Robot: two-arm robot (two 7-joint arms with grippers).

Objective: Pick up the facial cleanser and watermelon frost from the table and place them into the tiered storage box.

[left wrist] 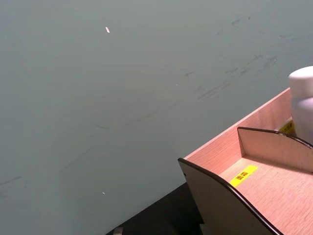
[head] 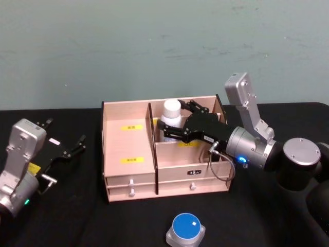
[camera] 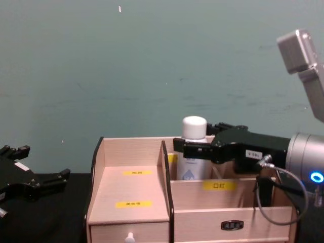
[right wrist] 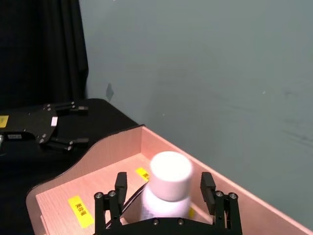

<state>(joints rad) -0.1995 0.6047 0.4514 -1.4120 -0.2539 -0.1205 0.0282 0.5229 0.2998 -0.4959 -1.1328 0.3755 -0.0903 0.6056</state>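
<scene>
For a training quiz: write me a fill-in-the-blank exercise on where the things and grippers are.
The ___ gripper reaches into the tiered storage box, fingers either side of the facial cleanser.
Its cap is ___.
The watermelon frost jar on the table has a ___ lid.
The left gripper sits beside the box, fingers ___.
Missing: right, white, blue, open.
</scene>
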